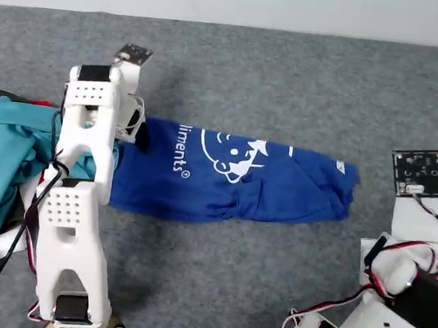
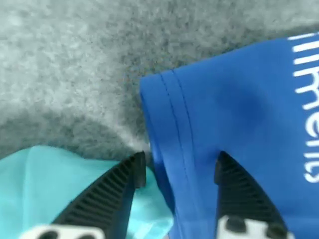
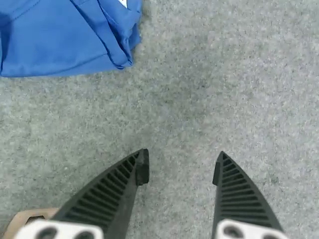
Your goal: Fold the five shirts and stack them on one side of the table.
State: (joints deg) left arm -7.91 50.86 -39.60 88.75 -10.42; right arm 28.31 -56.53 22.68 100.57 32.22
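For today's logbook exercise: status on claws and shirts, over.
Left claw open astride blue shirt hem. Right claw open over carpet. Teal shirt crowding that hem.

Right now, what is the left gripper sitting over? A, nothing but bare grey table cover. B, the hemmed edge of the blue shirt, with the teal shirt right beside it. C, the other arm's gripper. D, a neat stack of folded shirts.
B: in the left wrist view the open left gripper straddles the stitched hem of the blue shirt, with the teal shirt alongside.
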